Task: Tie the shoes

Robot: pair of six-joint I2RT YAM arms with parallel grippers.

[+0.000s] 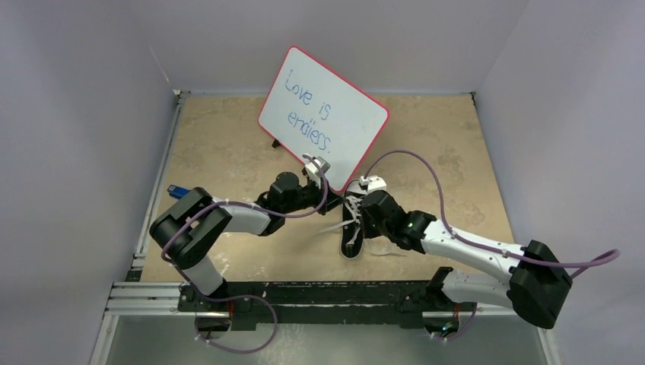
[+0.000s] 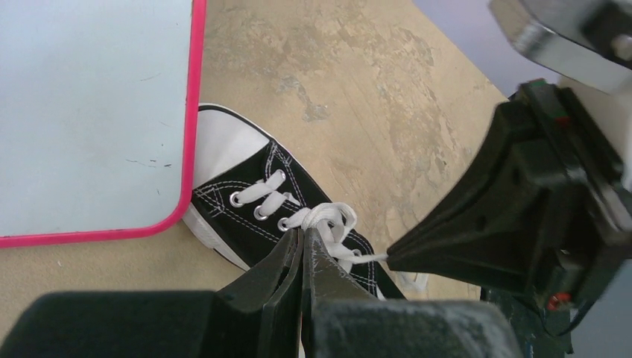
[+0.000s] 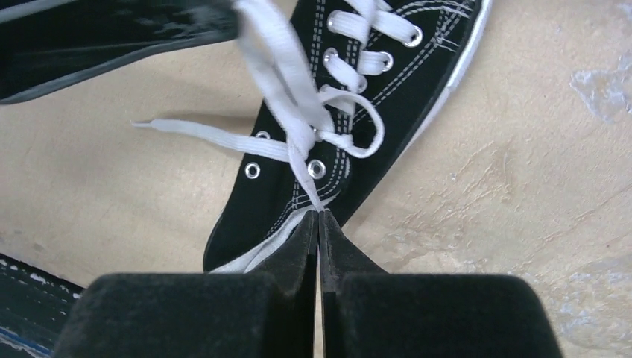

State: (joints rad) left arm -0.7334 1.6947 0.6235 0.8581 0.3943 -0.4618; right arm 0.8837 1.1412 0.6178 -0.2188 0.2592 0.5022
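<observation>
The black sneaker lies mid-table with its white toe cap toward the whiteboard. Its white laces cross over the eyelets in a loose knot with a small loop, and one free end trails off to the side. My left gripper is shut on a lace strand at the knot. My right gripper is shut on another strand just above the shoe's opening, and that strand runs taut up toward the left gripper's fingers. The two grippers meet over the shoe, left gripper beside right gripper.
A pink-rimmed whiteboard reading "Love is endless" stands tilted just behind the shoe, and its corner is close to the toe. A small blue-and-black tool lies at the table's left edge. Walls enclose the tan table.
</observation>
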